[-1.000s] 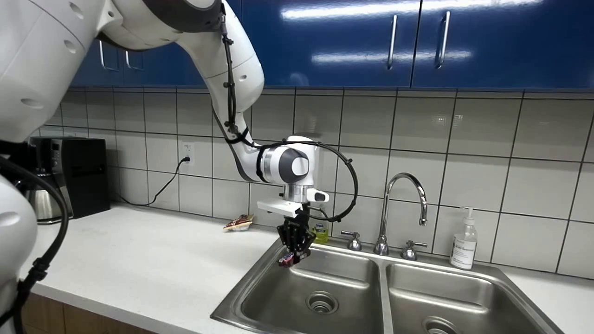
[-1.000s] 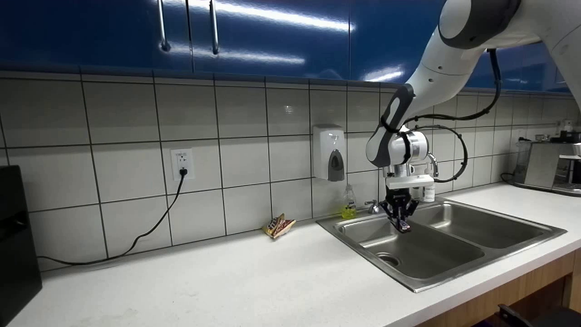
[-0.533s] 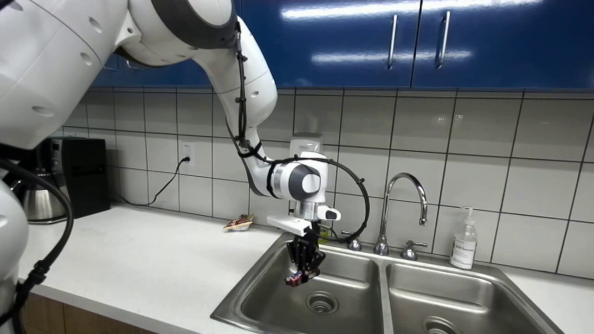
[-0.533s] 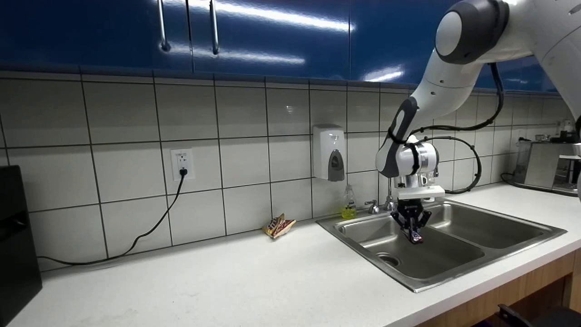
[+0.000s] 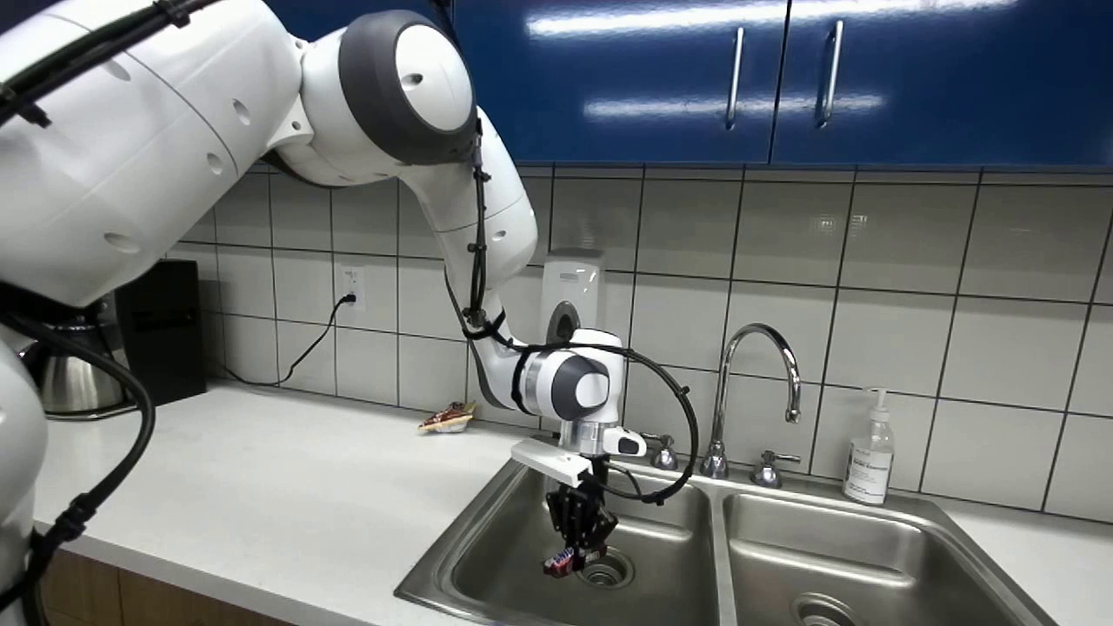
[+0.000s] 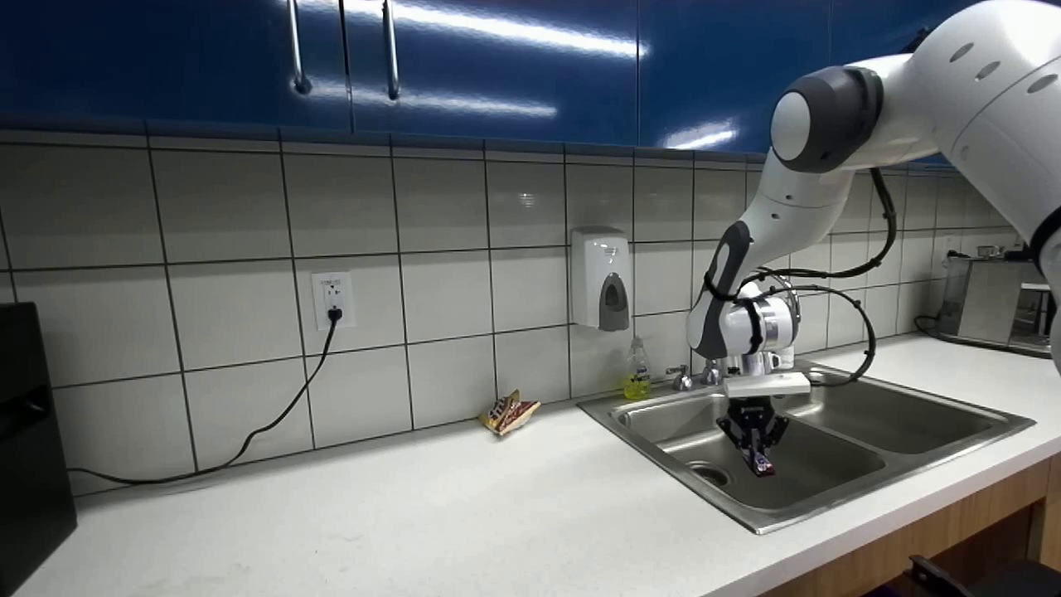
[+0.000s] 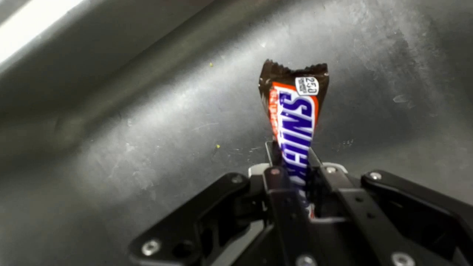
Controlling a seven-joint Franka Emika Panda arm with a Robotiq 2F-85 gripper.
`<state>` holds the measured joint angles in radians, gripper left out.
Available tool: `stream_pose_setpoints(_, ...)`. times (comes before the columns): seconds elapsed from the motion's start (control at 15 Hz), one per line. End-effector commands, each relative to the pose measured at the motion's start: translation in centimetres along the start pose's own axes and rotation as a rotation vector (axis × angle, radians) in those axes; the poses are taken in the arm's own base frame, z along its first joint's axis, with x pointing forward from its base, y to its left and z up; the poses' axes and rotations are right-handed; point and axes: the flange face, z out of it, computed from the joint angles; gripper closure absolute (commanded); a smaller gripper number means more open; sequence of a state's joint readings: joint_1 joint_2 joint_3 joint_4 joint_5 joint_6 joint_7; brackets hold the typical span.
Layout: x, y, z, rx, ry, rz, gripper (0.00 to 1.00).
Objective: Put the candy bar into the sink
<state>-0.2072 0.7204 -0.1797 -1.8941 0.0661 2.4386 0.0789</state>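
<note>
Tool (image 7: pixel 293 159) pinched on candy bar (image 7: pixel 295 122) over sink's left bowl (image 5: pixel 661 582); tap (image 5: pixel 721 400), pump bottle (image 5: pixel 868 465) along back; crumpled packet (image 6: pixel 507 414) on counter (image 6: pixel 414 514).

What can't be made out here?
Wrist view: lower part of the bar, mostly hidden by the gripper.
In an exterior view: part of the drain, behind gripper and bar.
In an exterior view: the sink, cut off by the bottom edge.
In both exterior views: bar's print, too small.

My fingers (image 7: pixel 281 203) look smooth and dull, set with bright metal screws (image 7: pixel 402 259); the candy bar (image 7: pixel 295 122) is wrapped in glossy plastic. Left in the wrist view, the sink (image 7: pixel 177 140) is scuffed, satin metal; glossy cabinets (image 5: pixel 939 61) top both exterior views.
</note>
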Motion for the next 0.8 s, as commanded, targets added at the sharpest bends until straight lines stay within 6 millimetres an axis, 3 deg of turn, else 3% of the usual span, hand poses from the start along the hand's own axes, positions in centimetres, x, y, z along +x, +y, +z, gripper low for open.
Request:
stream_pose_setpoints(0.0, 1.9, -0.2, 1.4, 0.037, 0.007, 0.016, 0.96)
stream_pose_setpoints(0.73, 2.7, 0.7, 6.7, 0.054, -0.044, 0.057, 0.96)
